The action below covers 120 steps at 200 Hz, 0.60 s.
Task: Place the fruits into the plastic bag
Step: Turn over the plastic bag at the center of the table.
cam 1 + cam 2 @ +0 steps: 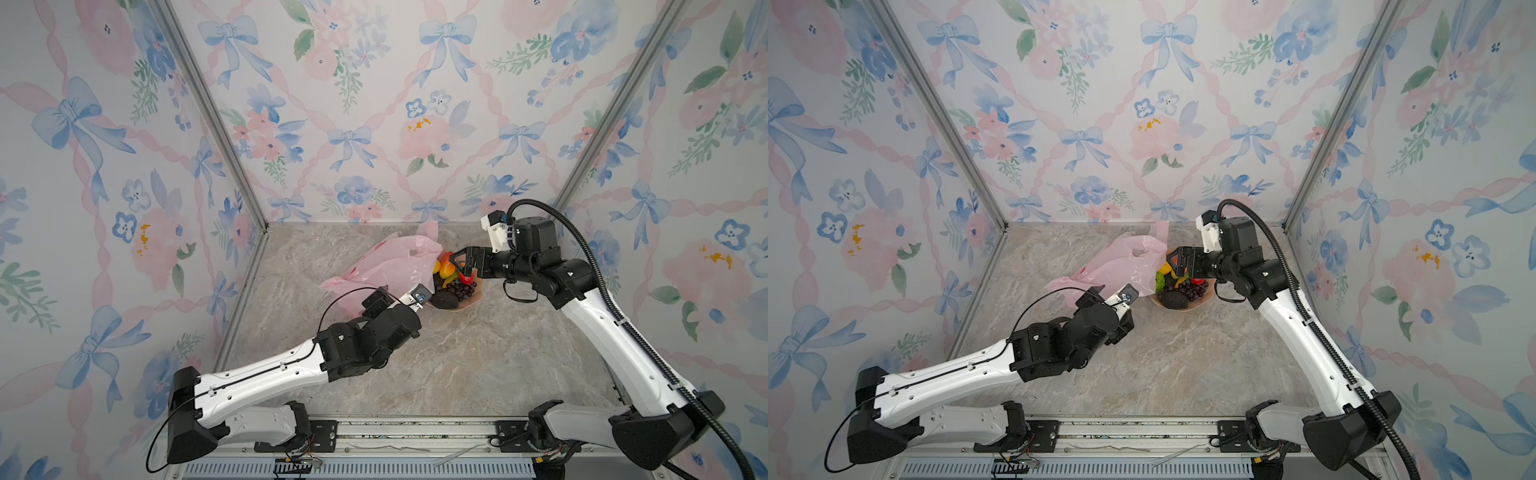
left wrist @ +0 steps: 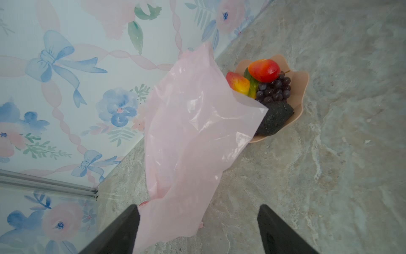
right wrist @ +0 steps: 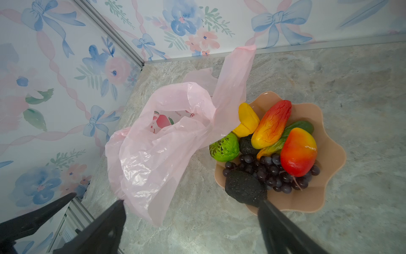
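Fingers of the left gripper stand spread, bag loose between them. Right gripper gapes empty over fruits in the dish.

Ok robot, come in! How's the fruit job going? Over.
Both open: left gripper by the plastic bag, right gripper above the dish. Fruits all in dish, none seen in bag. Bag flap overlaps dish edge.

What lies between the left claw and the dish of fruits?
The pink plastic bag: in the left wrist view it runs from the open left claw to the peach dish, covering part of its rim.
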Tool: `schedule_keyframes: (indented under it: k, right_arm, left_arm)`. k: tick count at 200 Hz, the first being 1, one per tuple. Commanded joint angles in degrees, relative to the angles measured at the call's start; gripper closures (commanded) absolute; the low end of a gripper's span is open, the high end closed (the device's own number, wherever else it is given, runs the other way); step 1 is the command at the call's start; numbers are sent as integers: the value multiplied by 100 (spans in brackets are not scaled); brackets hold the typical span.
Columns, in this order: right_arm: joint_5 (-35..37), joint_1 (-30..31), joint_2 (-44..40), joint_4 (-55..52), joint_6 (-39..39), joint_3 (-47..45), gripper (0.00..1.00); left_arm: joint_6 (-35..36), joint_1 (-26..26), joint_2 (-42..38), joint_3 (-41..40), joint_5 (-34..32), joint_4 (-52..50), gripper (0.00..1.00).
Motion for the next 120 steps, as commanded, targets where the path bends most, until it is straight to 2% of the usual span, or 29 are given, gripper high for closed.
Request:
schedule_keyframes:
  k: [1, 18, 33, 68, 120]
  right_arm:
    - [-104, -16, 310, -498, 1, 328, 4]
    - [-336, 5, 526, -617, 75, 472, 4]
    - [-575, 21, 649, -574, 190, 495, 4]
    - [-967, 115, 836, -395, 416, 473, 4]
    - [-1065, 270, 1313, -336, 679, 570, 4]
  left_arm:
    - [-910, 160, -343, 194, 342, -377, 12]
    - [-1237, 472, -544, 195, 594, -418, 11]
    - [-1503, 954, -646, 178, 1023, -426, 11]
    - [-2011, 1834, -569, 177, 1797, -518, 10]
    - [-2738, 2563, -606, -115, 2584, -637, 10]
